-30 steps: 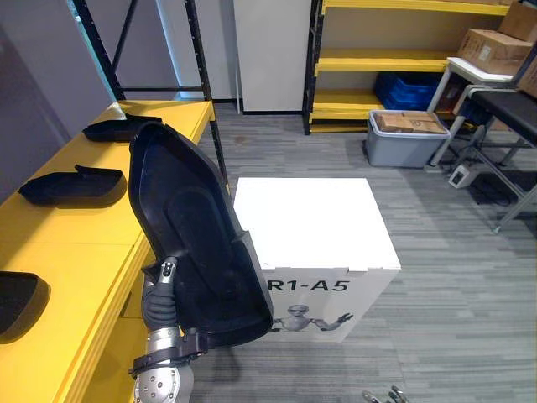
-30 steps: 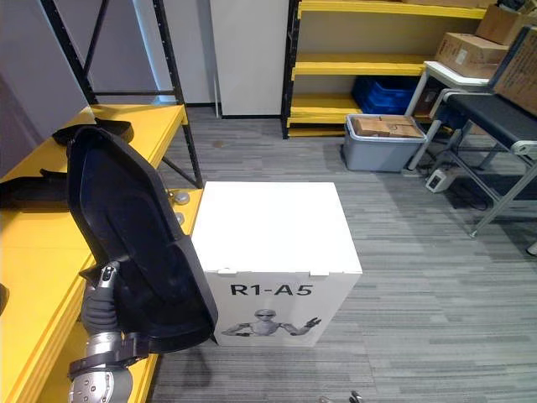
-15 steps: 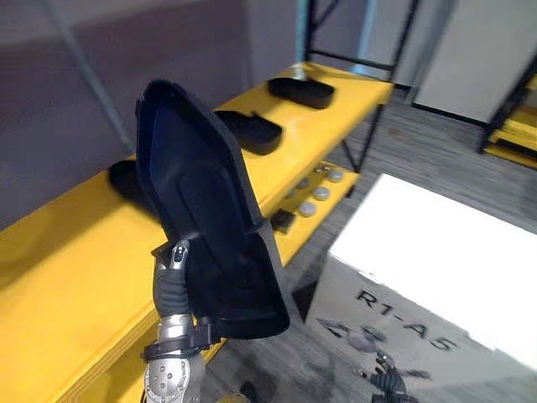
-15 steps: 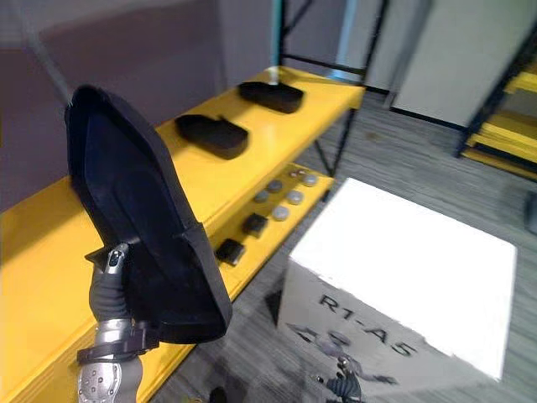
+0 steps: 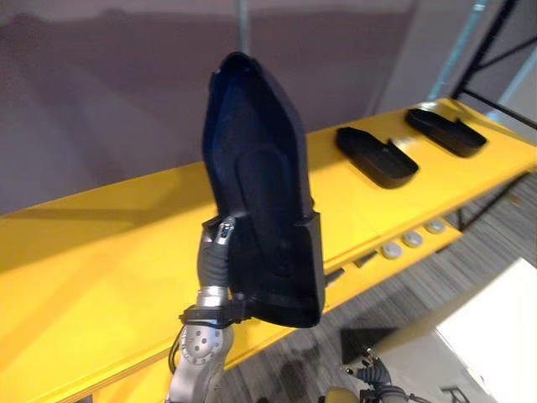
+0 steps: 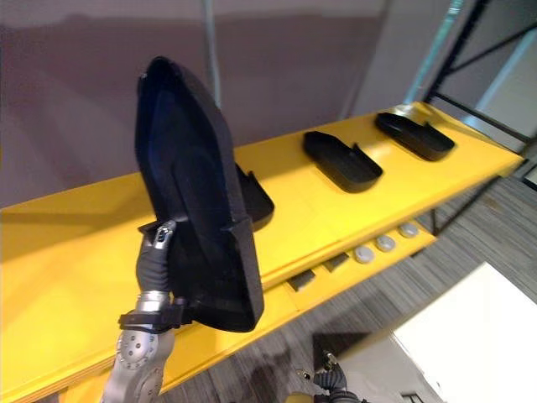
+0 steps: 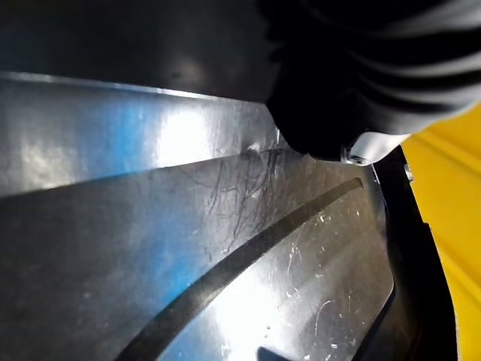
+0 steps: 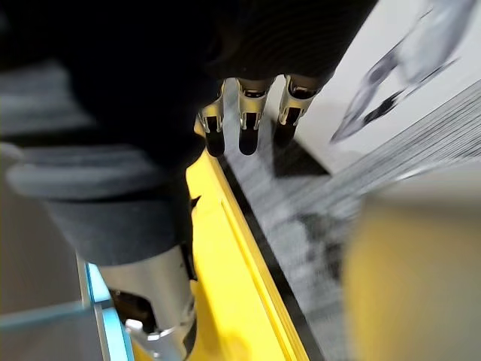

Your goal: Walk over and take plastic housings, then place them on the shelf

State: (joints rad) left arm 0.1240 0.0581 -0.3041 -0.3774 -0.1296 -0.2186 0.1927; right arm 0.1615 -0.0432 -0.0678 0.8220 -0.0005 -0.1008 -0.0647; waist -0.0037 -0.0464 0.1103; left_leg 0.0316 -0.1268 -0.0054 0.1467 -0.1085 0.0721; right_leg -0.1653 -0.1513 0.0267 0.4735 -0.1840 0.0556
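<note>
1. Left hand point(image 5: 214, 256): one digit presses the near rim of the plastic housing point(image 5: 260, 201). The rest are hidden behind the shell, so I read it as a pinch.
2. The housing rises from that hand, long axis near vertical, hollow side toward me, in front of the yellow shelf point(image 5: 101, 252).
3. Right hand point(image 8: 242, 124) hangs low, fingers straight and loose, holding nothing.
4. Bare shelf lies beyond and left of the held piece. Three other housings point(image 5: 375, 157) lie flat to its right. I judge mine must tip flat.
5. Grey wall behind, white box point(image 6: 470, 336) on the floor at right.
</note>
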